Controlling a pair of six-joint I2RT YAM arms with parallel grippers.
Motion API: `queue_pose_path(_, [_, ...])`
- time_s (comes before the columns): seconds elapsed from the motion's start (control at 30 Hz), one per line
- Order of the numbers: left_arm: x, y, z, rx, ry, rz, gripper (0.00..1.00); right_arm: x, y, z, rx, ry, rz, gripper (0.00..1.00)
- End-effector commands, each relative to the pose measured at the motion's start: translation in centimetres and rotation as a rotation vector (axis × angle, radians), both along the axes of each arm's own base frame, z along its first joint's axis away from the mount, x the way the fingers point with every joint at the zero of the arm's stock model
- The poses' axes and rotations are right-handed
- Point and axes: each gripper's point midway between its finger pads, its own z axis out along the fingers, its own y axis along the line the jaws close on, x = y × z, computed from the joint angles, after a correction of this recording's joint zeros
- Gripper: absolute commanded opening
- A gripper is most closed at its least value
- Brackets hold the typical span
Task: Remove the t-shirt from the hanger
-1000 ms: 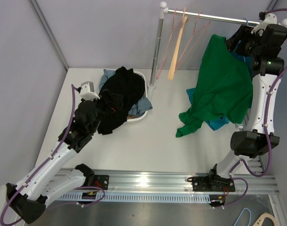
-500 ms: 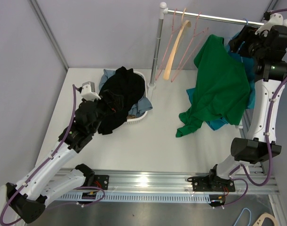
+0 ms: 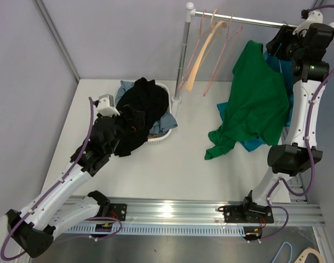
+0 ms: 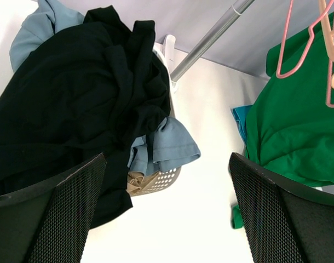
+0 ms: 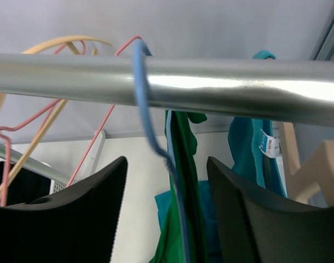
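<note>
A green t-shirt (image 3: 257,104) hangs from a thin blue hanger (image 5: 150,126) hooked over the metal rail (image 3: 249,21) at the back right. Its lower part pools on the table. My right gripper (image 3: 277,46) is raised to the rail, open. In the right wrist view its fingers (image 5: 164,181) stand either side of the hanger's neck and the shirt's collar (image 5: 183,219) without closing on them. My left gripper (image 3: 126,118) is open and empty, well above the table near the basket (image 4: 156,183). It also shows in the left wrist view (image 4: 167,219).
A white laundry basket (image 3: 159,137) holds a black garment (image 3: 142,104) and a light blue one (image 4: 167,148). Empty pink and wooden hangers (image 3: 202,49) hang on the rail by the upright post (image 3: 183,55). A teal shirt (image 5: 249,153) hangs behind the green one.
My right arm has moved a little at the rail. The green t-shirt swung left and back. The empty hangers swung leftwards. My left arm shifted slightly.
</note>
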Motion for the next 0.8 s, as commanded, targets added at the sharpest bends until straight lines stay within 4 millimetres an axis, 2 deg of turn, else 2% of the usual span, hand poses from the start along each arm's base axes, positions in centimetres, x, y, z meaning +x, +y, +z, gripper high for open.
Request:
queue_pose_path(0.0, [0.4,0.0,3.1,-0.011,-0.081,0.005,0.99,0.8,-0.1,1.4,-0.009,-0.050,0.013,0.62])
queue_pose_path(0.1, [0.5,0.0,3.0,-0.003,-0.080,0.009,0.99,1.2,0.0,0.8,-0.006,-0.037,0.023,0.53])
queue_pose_path(0.13, [0.6,-0.1,2.9,-0.002,-0.078,0.009,1.00,1.3,0.1,0.6,-0.005,-0.031,0.024,0.34])
queue_pose_path(0.2, [0.6,-0.2,2.8,-0.002,-0.073,0.006,1.00,1.2,0.2,0.6,-0.004,-0.031,0.029,0.11])
queue_pose_path(0.3, [0.5,-0.3,2.5,-0.006,-0.068,0.001,0.99,0.9,0.7,1.3,-0.011,-0.045,0.042,0.00])
queue_pose_path(0.33, [0.5,-0.3,2.5,-0.007,-0.067,0.000,0.99,0.8,1.0,1.5,-0.009,-0.048,0.049,0.00])
queue_pose_path(0.43, [0.3,-0.4,2.5,-0.013,-0.066,-0.007,1.00,-0.2,2.0,4.2,-0.005,-0.105,0.068,0.00])
queue_pose_path(0.47, [0.3,-0.4,2.6,-0.013,-0.067,-0.006,1.00,-0.3,2.2,4.2,-0.005,-0.104,0.070,0.00])
queue_pose_path(0.5, [0.2,-0.4,2.7,-0.014,-0.069,-0.009,0.99,-0.8,2.5,5.5,-0.007,-0.135,0.074,0.00])
queue_pose_path(0.57, [0.0,-0.3,2.9,-0.015,-0.076,-0.014,0.99,-1.5,3.4,6.8,-0.006,-0.166,0.092,0.00])
queue_pose_path(0.63, [-0.5,-1.0,3.9,0.012,-0.123,-0.055,0.99,-2.8,4.3,8.5,-0.018,-0.209,0.108,0.00])
queue_pose_path(0.67, [-0.7,-1.2,4.5,0.035,-0.150,-0.061,1.00,-3.1,5.1,8.9,-0.022,-0.218,0.121,0.00])
queue_pose_path(0.77, [-2.0,-3.2,7.1,0.109,-0.258,-0.141,0.99,-4.5,5.8,9.8,-0.012,-0.234,0.119,0.00])
